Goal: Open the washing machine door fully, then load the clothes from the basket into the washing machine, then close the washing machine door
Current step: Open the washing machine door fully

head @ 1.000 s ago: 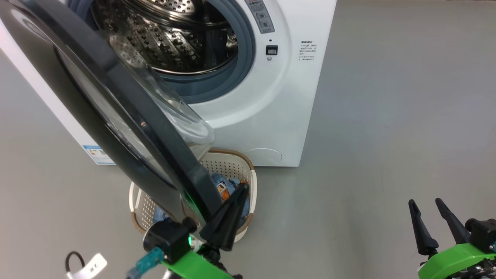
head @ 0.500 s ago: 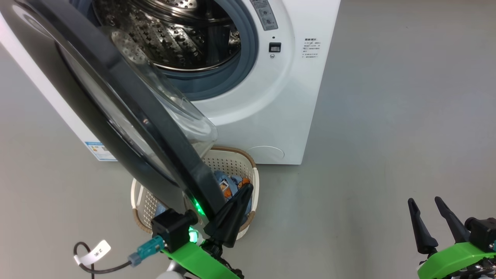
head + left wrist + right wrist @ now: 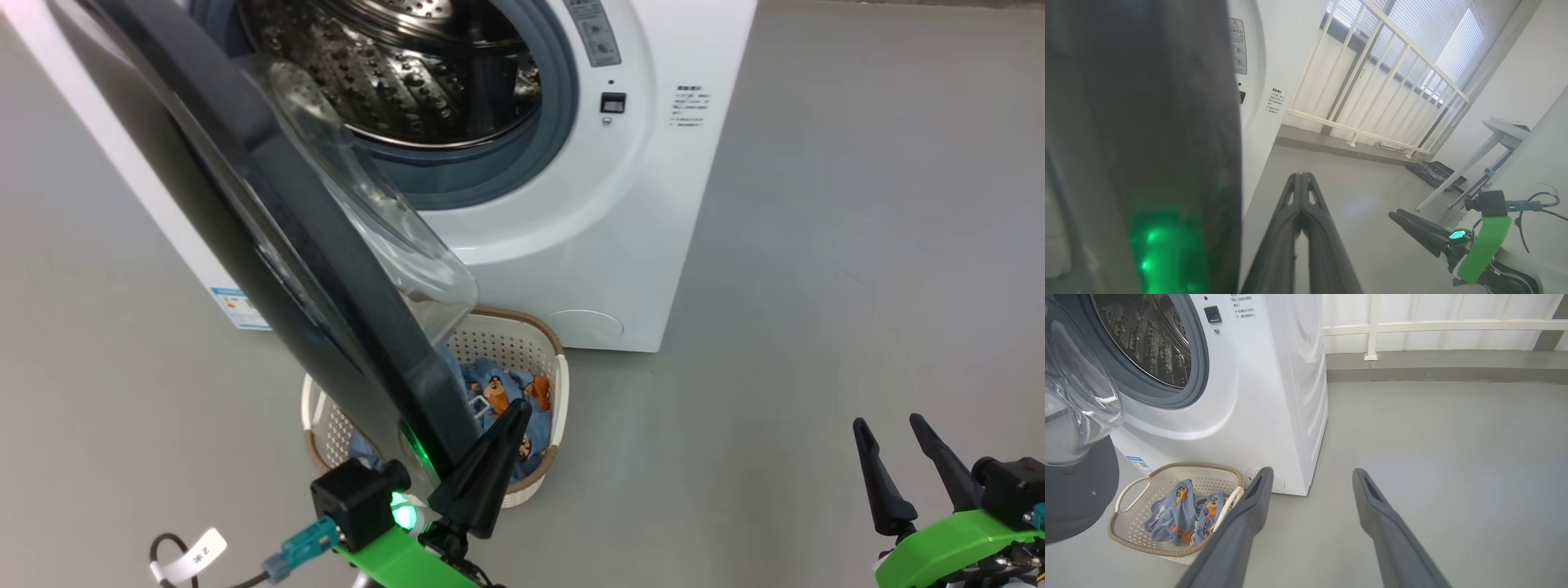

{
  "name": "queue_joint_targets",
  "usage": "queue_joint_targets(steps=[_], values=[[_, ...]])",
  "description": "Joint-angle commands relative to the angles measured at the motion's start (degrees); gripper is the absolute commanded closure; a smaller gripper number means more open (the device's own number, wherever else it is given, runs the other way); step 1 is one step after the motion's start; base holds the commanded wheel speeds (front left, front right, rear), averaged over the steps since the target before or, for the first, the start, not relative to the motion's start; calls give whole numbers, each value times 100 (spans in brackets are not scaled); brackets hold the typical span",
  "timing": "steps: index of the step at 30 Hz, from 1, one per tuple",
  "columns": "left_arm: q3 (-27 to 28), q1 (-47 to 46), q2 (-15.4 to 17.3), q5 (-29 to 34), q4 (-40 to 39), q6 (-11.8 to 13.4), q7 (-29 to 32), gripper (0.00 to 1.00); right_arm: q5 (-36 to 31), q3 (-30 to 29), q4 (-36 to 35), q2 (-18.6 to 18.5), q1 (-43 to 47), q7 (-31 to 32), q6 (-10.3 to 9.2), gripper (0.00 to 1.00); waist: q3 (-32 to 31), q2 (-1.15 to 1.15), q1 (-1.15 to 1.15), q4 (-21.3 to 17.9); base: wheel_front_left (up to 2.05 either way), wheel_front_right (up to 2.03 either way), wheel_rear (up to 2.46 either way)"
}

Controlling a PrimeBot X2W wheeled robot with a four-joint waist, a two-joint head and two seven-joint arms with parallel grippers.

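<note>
Left gripper jaws pressed together at washing machine door inner edge, probably as a pusher to swing it wider. Right gripper jaws spread, empty. Clothes in basket under door.

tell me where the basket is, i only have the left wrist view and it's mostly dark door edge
observer: The basket stands on the floor right in front of the washing machine, partly beneath the lower edge of the swung-out door.
operator: are the clothes in it
observer: Yes, the blue printed clothes lie bundled inside the basket.
operator: anything in the drum
observer: The part of the drum that shows is bare steel, with no clothes in it.
</note>
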Motion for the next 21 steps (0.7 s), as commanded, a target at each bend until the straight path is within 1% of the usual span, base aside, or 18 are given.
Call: queue_joint_targets(steps=[1,12,21], values=[[505,-60,189,24,-70,86,-79,100,-51,107,-144,-139,-181,-70,9,0,-4,0,0,74,0,0,0],[651,159,179,66,-160,90,-79,100,-56,179,-144,-181,-197,-70,9,0,-49,0,0,412,0,0,0],[720,345,210,109,-221,161,-80,100,-62,234,-140,-200,-167,-70,9,0,-119,0,0,707,0,0,0]])
